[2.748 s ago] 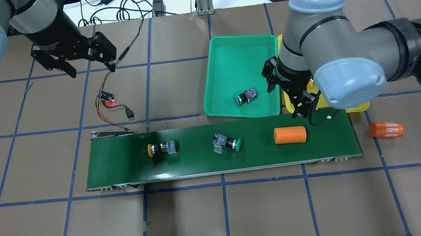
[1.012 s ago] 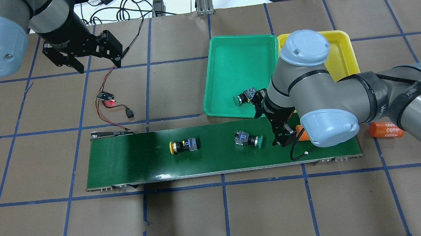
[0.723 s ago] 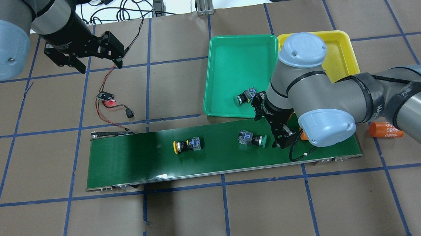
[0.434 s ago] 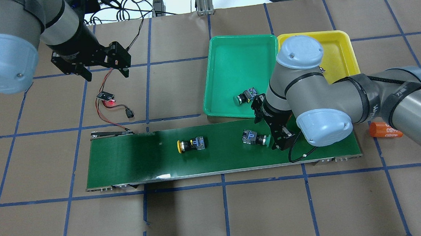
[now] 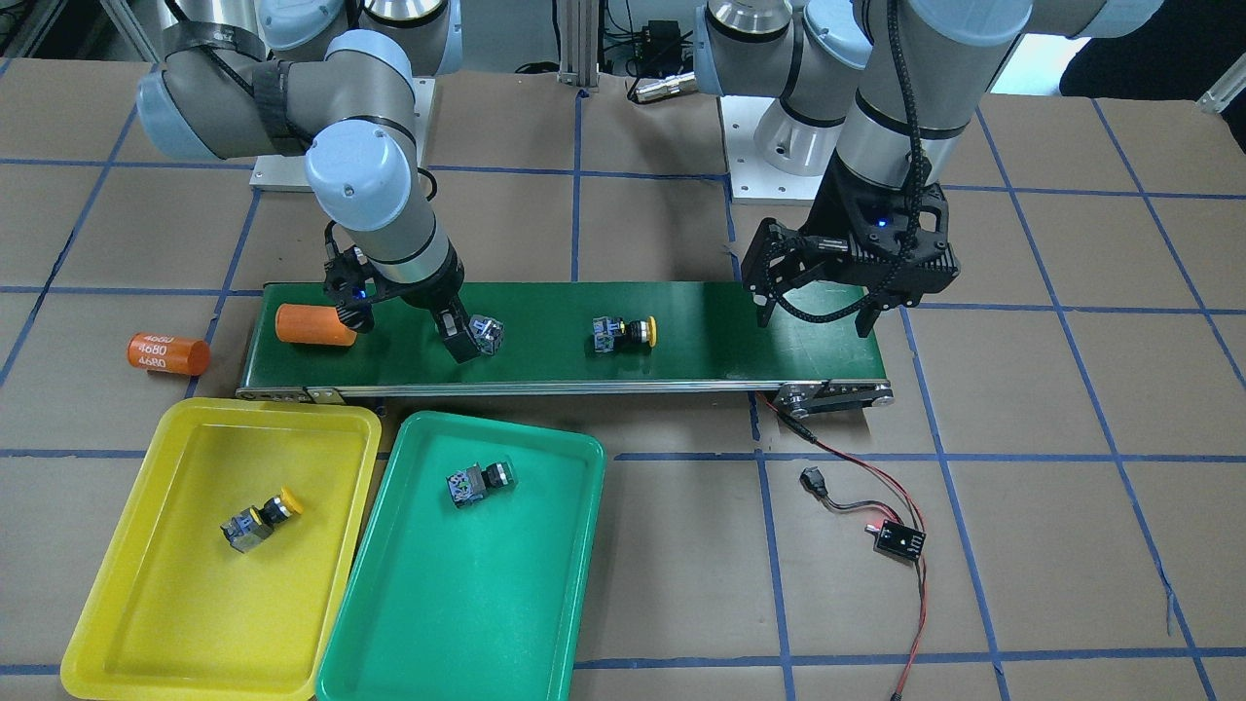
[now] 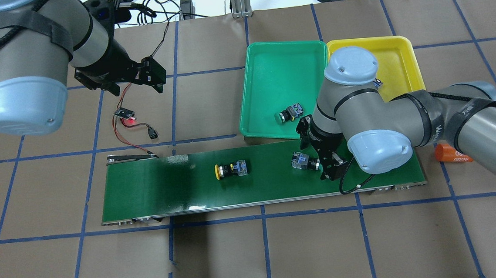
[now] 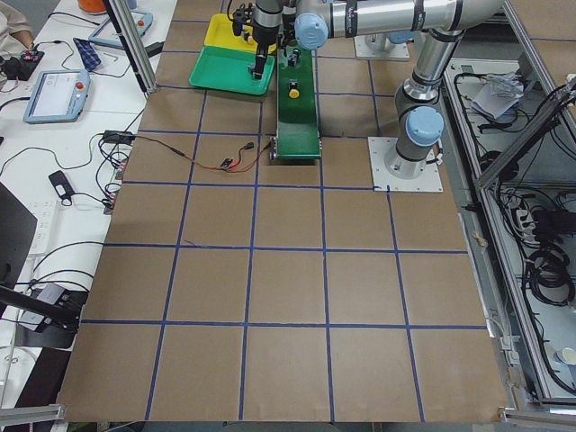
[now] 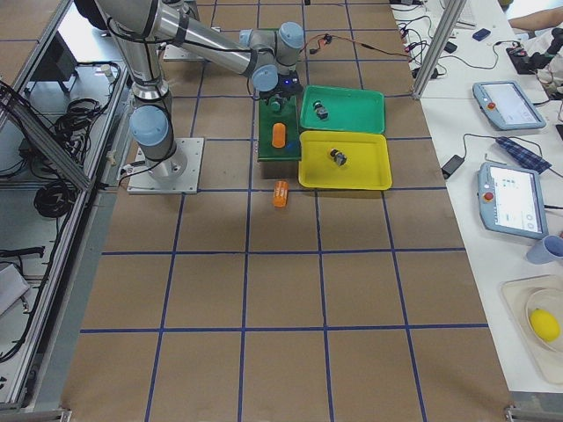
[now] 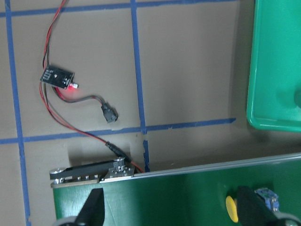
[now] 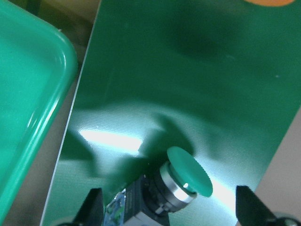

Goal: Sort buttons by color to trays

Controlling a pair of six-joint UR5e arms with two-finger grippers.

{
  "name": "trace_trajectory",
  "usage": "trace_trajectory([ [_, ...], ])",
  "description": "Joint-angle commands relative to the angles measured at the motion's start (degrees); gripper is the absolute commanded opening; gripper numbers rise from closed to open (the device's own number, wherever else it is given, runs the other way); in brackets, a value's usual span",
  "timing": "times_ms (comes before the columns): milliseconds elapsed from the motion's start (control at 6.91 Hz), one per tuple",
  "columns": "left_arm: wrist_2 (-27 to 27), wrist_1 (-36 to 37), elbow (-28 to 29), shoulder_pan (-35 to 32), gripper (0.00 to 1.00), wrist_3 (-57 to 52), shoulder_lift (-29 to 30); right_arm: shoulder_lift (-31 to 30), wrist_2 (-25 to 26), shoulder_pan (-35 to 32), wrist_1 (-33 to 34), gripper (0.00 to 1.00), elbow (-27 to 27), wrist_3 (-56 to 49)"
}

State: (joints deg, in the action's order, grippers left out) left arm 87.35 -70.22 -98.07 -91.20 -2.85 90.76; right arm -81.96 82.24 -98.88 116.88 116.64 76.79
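Yellow-capped button lying in the yellow tray, leftmost in the front-facing view. Next, resting in the green tray: a green-capped button. Beyond the trays, on the conveyor belt, straddling a second green-capped button with right jaws parted, one on either side and not visibly touching it. Lying sideways mid-belt: a second yellow-capped button. Hanging wide open and empty near the belt's far end, above the tabletop: left jaws.
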Motion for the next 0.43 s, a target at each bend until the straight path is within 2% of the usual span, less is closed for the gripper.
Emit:
trace_trajectory([
  [0, 1.4, -7.6, 3.38, 0.4, 1.0, -0.05, -0.93, 0.48, 0.12, 0.0, -0.08, 0.94, 0.34, -0.06],
  [145, 1.68, -13.48, 7.24, 1.36, 1.0, -0.13, -0.15, 0.66, 0.12, 0.0, -0.08, 0.3, 0.43, -0.32],
  [289, 1.51, -19.81, 11.89, 3.98, 1.0, -0.13, 1.51, 0.57, 0.03, 0.0, 0.01, 0.0, 0.17, -0.15],
])
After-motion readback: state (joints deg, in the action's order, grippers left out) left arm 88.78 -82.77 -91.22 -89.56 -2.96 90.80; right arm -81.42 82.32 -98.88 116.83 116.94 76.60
